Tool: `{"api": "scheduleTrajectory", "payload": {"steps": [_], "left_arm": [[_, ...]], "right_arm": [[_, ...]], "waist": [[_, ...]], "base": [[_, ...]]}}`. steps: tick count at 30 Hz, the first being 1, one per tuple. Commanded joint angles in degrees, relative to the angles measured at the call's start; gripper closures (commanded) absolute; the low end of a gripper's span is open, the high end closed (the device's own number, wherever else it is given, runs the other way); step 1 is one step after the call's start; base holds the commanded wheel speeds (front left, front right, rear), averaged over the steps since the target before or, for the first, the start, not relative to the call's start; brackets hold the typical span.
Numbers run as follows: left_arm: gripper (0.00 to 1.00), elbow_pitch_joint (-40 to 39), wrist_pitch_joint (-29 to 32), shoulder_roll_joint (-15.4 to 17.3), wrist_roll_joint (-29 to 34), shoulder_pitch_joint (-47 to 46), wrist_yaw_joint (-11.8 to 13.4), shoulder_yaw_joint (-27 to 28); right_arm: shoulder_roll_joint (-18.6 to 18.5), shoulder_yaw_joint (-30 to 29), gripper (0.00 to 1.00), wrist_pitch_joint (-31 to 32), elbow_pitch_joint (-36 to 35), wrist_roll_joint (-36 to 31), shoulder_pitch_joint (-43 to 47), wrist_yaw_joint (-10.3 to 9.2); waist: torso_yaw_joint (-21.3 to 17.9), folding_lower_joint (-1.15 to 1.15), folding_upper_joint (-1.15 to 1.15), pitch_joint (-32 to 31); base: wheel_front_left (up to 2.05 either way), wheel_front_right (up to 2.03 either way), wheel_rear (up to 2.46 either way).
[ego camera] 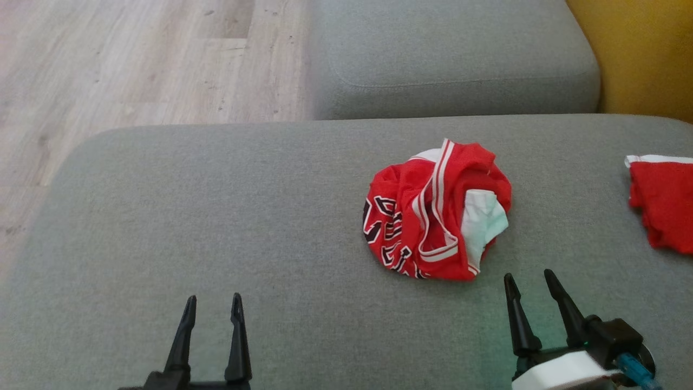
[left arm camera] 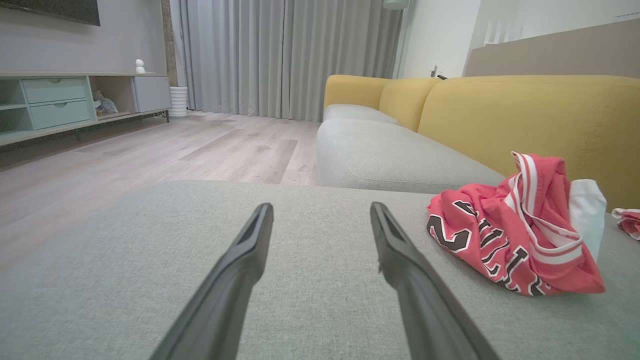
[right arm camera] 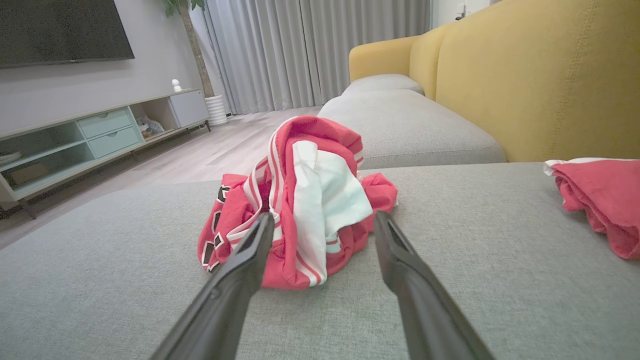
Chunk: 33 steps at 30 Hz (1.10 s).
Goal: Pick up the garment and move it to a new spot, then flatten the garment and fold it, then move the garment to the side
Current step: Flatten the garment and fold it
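Observation:
The garment is a crumpled red jersey with white stripes, black lettering and a white inner patch, heaped on the grey sofa cushion right of centre. It lies at the right in the left wrist view and straight ahead in the right wrist view. My right gripper stands open just short of the heap's near right edge, with nothing between its fingers. Low at the left, my left gripper is open and empty over bare cushion, well to the left of the jersey.
A second red cloth lies at the cushion's right edge. A further grey seat cushion lies beyond, with the yellow backrest at the right. Wooden floor lies off the cushion's left and far edges.

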Motion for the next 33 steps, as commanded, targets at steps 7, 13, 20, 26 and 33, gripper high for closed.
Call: {"api": "scheduleTrajectory", "payload": {"steps": [7,13,20,26,33], "left_arm": [[0.00,-1.74,-0.53,-0.31,1.19,-3.24,-1.08,0.10],[0.00,1.31,-0.53,-0.31,2.15,-8.38,-3.47,-5.51],[0.00,13.16,-0.53,-0.31,5.60,-20.93,-7.17,-15.68],[0.00,25.55,1.65,-0.31,4.68,-33.33,-6.80,-20.53],[0.00,35.84,6.31,-0.31,1.73,-40.73,-7.10,-24.26]], "right_arm": [[-0.25,2.10,0.00,-0.21,-2.19,0.14,-3.02,-0.04],[-0.25,3.05,0.00,-0.21,-3.01,-0.29,-4.08,-0.04],[-0.25,5.35,0.00,-0.21,-5.03,0.03,-5.78,-0.04],[-0.25,6.81,0.00,-0.21,-5.86,0.52,-7.72,-0.04],[-0.25,7.41,0.00,-0.21,-5.80,0.62,-8.73,-0.04]], "waist": [[-3.06,0.00,0.00,0.75],[-8.37,0.00,0.00,2.49],[-16.14,0.00,0.00,6.22],[-21.81,0.00,0.00,10.41],[-24.95,0.00,0.00,12.41]], "base": [[0.00,0.00,0.00],[0.00,0.00,0.00],[0.00,0.00,0.00],[0.00,0.00,0.00],[0.00,0.00,0.00]]}}
